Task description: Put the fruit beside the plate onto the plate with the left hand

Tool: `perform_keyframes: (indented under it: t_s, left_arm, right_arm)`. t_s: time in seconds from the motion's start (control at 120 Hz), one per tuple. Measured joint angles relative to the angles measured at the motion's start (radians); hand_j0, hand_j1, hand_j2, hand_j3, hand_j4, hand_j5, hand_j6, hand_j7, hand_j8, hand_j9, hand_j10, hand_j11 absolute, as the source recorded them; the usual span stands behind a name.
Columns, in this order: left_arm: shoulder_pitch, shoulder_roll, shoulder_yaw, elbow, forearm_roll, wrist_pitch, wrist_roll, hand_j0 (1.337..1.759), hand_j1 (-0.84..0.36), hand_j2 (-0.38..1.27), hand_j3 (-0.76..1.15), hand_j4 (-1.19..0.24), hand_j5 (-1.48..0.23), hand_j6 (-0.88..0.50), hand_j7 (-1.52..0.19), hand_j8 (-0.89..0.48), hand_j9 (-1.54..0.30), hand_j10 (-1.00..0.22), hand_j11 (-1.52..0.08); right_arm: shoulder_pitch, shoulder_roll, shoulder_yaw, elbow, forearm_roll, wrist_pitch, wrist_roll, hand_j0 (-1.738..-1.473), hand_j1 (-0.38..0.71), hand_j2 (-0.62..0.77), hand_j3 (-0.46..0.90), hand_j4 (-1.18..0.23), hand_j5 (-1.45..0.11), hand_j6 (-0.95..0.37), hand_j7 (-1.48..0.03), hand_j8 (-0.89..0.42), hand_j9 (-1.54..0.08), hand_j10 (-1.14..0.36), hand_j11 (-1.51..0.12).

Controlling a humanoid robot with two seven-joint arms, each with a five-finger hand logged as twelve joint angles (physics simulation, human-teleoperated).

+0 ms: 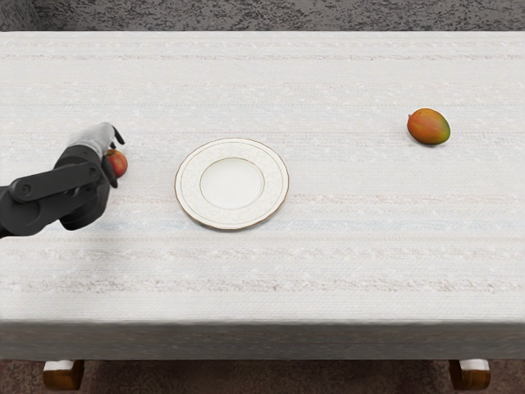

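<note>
Coming in from the left edge, the left hand (97, 146) sat w/ fingers round a small red round fruit (120, 163), just left of the round white ceramic plate (188, 183). An orange-green oval mango (428, 126) lay far right, well apart.

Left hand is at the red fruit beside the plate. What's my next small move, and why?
Probably a small straight lift, to test the hold. The left hand covers most of the red fruit, which lies on the table left of the plate; whether the grip is closed is hidden here.
</note>
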Motion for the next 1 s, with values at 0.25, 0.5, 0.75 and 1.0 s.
perform_keyframes:
  t_s: [0.25,0.5,0.75,1.0]
  left_arm:
    - [0.001,0.004,-0.002,-0.001,-0.016,-0.002,0.001,1.646,-0.24,0.14,0.09,-0.5,-0.65,-0.5,-0.65,-0.5,-0.65,-0.5,-0.65]
    - [0.0,0.006,-0.003,-0.002,-0.033,-0.005,0.001,1.655,-0.28,0.21,0.05,-0.6,-0.75,-0.44,-0.77,-0.48,-0.77,-0.59,-0.77]
    - [-0.005,0.007,-0.003,-0.009,-0.068,-0.005,0.005,1.681,-0.3,0.16,0.02,-0.54,-0.83,-0.38,-0.84,-0.4,-0.86,-0.67,-0.85]
    - [-0.013,0.119,-0.032,-0.116,-0.097,-0.006,0.002,1.656,-0.3,0.43,-0.06,-0.62,-0.9,-0.46,-0.91,-0.5,-0.93,-0.71,-0.92]
  right_arm:
    - [0.0,0.0,0.0,0.01,0.001,0.0,0.0,-1.658,-0.35,0.0,0.0,0.0,0.0,0.0,0.0,0.0,0.0,0.0,0.0]
    - [0.0,0.0,0.0,0.013,0.001,0.0,0.0,-1.658,-0.35,0.0,0.0,0.0,0.0,0.0,0.0,0.0,0.0,0.0,0.0]
    - [0.0,0.0,0.0,0.013,0.001,0.0,0.0,-1.658,-0.35,0.0,0.0,0.0,0.0,0.0,0.0,0.0,0.0,0.0,0.0]
    - [0.0,0.0,0.0,0.014,0.001,0.0,0.0,-1.658,-0.35,0.0,0.0,0.0,0.0,0.0,0.0,0.0,0.0,0.0,0.0]
